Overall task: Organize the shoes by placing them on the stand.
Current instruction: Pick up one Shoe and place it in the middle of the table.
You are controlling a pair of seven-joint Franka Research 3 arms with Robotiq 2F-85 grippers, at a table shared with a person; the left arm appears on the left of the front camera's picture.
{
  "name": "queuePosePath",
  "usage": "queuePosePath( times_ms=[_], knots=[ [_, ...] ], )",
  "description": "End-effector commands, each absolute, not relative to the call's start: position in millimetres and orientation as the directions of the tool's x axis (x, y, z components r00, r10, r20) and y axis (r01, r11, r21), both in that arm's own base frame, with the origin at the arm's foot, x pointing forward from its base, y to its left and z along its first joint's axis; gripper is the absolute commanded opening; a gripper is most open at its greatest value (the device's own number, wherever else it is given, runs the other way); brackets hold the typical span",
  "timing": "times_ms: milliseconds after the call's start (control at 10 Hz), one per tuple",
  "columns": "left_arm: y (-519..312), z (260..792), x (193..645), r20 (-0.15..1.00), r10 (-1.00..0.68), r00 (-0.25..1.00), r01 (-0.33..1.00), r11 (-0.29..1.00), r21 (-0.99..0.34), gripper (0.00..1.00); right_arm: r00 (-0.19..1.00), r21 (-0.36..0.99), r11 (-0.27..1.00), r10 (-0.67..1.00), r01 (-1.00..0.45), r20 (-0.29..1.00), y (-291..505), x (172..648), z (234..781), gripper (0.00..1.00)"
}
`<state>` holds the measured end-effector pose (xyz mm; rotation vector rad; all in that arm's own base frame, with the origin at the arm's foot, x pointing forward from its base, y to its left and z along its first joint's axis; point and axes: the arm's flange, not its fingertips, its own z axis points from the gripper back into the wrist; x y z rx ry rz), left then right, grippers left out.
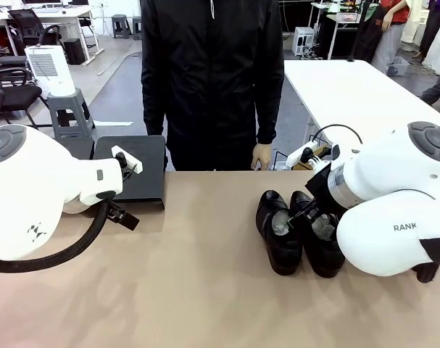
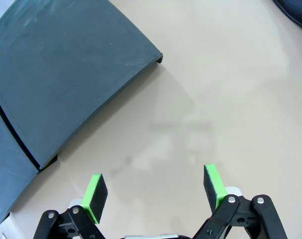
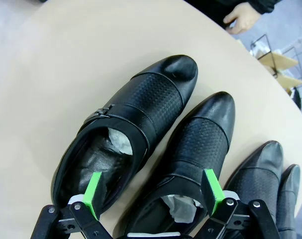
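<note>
Several glossy black shoes lie side by side on the tan table, toes toward the person. In the front view two show, one (image 1: 276,232) beside another (image 1: 317,235), partly behind my right arm. My right gripper (image 3: 153,194) hangs open just above the heels of the nearest shoe (image 3: 126,129) and its neighbour (image 3: 193,149). One green pad is over the first shoe's opening, the other at the neighbour's far side. Both have whitish paper inside. The black stand (image 1: 133,170) sits at the far left edge with nothing on it. My left gripper (image 2: 154,191) is open over bare table beside the stand (image 2: 61,74).
A person in a black jacket stands at the far side, one hand (image 1: 262,155) resting at the table edge near the shoes. Two more shoes (image 3: 257,177) lie past the pair under my right gripper. Bare tabletop (image 1: 205,290) stretches between stand and shoes.
</note>
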<state>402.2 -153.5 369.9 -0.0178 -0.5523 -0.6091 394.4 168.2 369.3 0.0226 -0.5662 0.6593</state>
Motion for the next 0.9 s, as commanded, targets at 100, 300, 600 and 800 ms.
queuePosePath(
  times_ms=[100, 300, 600, 800],
  knots=[
    [-153.5, 369.9, 402.2, 0.497, -0.538, 0.681, 0.547, 0.825, 0.143, 1.00, 0.646, -0.155, 0.796, 0.573, -0.585, 0.505, 168.2, 394.4, 369.3, 1.00],
    [-140.0, 412.9, 397.1, 0.547, -0.503, 0.670, 0.544, 0.833, 0.099, 1.00, 0.671, -0.144, 0.824, 0.536, -0.548, 0.512, 138.8, 391.6, 407.9, 1.00],
    [-98.8, 471.1, 402.8, 0.571, -0.390, 0.723, 0.521, 0.850, -0.079, 1.00, 0.680, -0.004, 0.834, 0.453, -0.552, 0.577, 88.5, 382.3, 462.9, 1.00],
    [-58.6, 488.4, 414.3, 0.558, -0.314, 0.768, 0.505, 0.833, -0.227, 1.00, 0.746, 0.263, 0.774, 0.366, -0.576, 0.556, 29.4, 387.7, 479.2, 1.00]
  ],
)
